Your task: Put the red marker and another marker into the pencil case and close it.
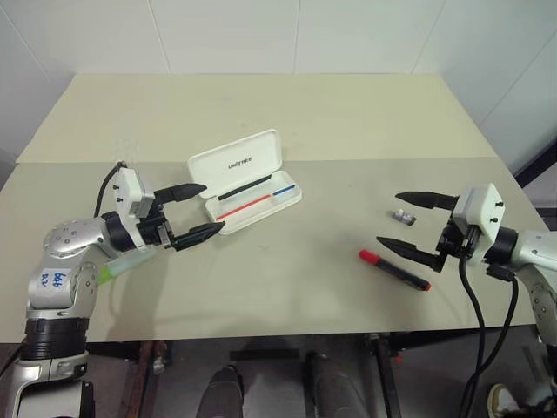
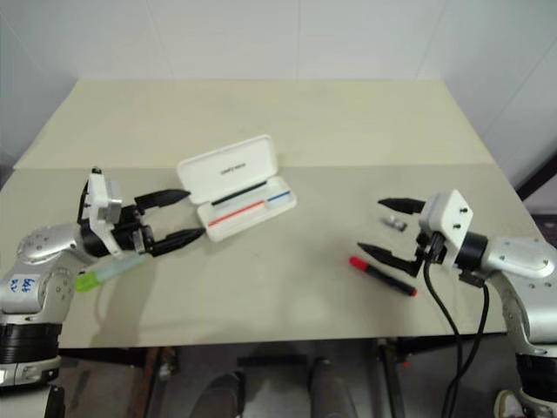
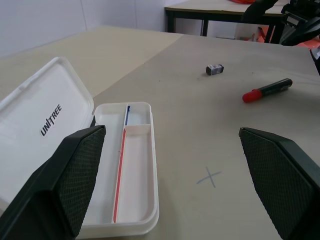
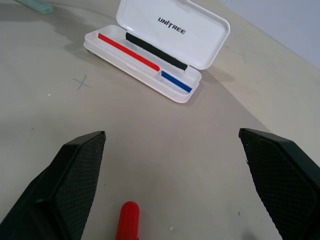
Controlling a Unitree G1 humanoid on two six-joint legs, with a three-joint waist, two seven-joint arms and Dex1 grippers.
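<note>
The white pencil case [image 1: 248, 181] lies open mid-table, its lid up and red and blue stripes inside. My left gripper [image 1: 193, 212] hovers open just left of the case, nothing between its fingers. Beneath that arm lies the light green marker [image 1: 122, 266], partly hidden. The red marker [image 1: 393, 269], black barrel with a red cap, rests on the table at the right. My right gripper [image 1: 411, 223] stands open above and beside its cap end, holding nothing. In the right wrist view the red cap [image 4: 128, 221] shows between the fingers, the case [image 4: 155, 45] farther off.
A small grey metallic piece [image 1: 402, 215] lies near the right gripper's upper finger. A faint pencilled cross [image 3: 209, 176] marks the table between case and red marker. The table's front edge runs close below both arms.
</note>
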